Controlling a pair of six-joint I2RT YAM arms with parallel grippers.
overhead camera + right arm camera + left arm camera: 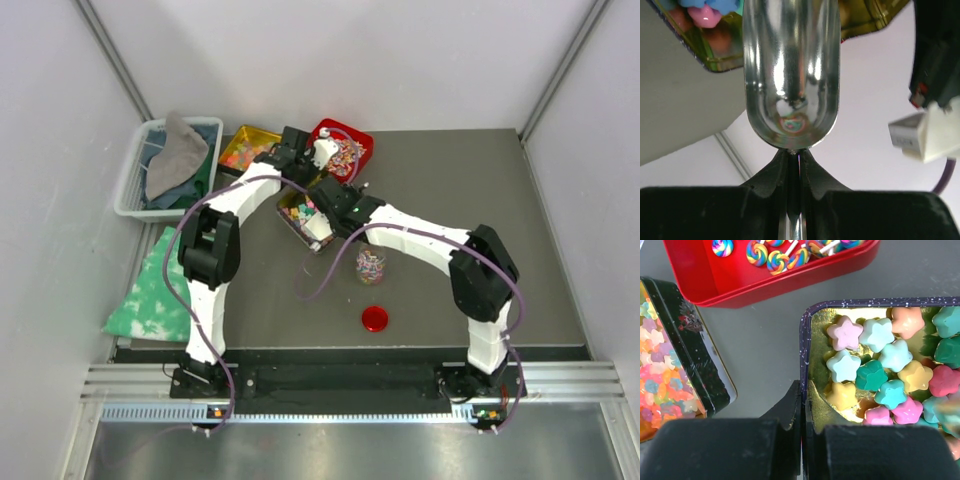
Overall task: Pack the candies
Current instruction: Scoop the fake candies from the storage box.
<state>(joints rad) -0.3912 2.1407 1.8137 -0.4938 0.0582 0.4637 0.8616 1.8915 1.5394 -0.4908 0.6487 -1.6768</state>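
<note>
White walls (350,50) standing round three sides, grey table (480,200) lying evenly lit, rail (350,385) running along its near edge, perhaps metal floor (350,450) showing below.

No text, label, brand, number or sign can be read in any view. A small red print is seen on the side of the black tin (690,320), but it is too blurred for any letters to be made out.
</note>
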